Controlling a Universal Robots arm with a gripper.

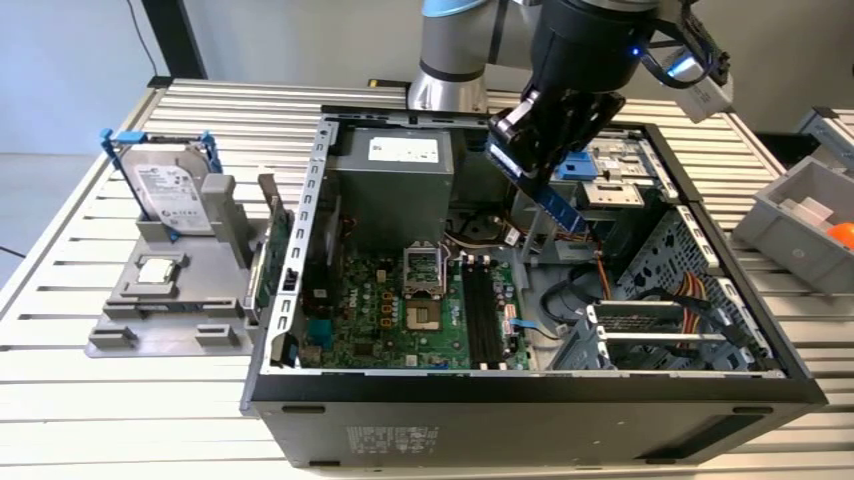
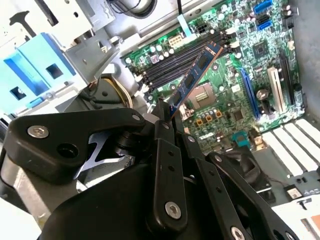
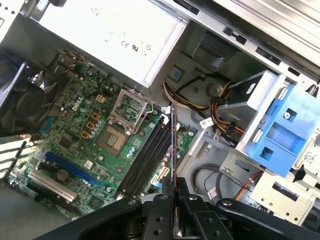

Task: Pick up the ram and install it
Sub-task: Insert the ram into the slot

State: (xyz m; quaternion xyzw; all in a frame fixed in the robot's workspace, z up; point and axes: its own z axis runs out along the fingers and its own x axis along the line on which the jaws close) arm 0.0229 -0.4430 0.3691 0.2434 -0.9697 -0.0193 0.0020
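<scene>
The ram (image 1: 554, 205) is a thin blue stick, held tilted above the open computer case (image 1: 287, 300). My gripper (image 1: 521, 158) is shut on its upper end, and the free end points down toward the motherboard (image 1: 387, 325). In the second wrist view the ram (image 2: 195, 80) juts out from the gripper (image 2: 165, 119) over the black memory slots (image 2: 170, 65). The first wrist view shows the ram (image 3: 173, 145) edge-on, rising out of the gripper (image 3: 172, 189) beside the memory slots (image 3: 147, 157). In the exterior view the memory slots (image 1: 483, 310) lie well below the stick.
A grey stand at the exterior view's left holds a hard drive (image 1: 174, 195), a small silver chip (image 1: 158, 268) and a green card (image 1: 274, 260) on edge. Inside the case are the power supply (image 1: 394, 190), loose cables (image 3: 220, 112) and a blue drive bracket (image 3: 282, 132). A grey bin (image 1: 801, 215) stands right.
</scene>
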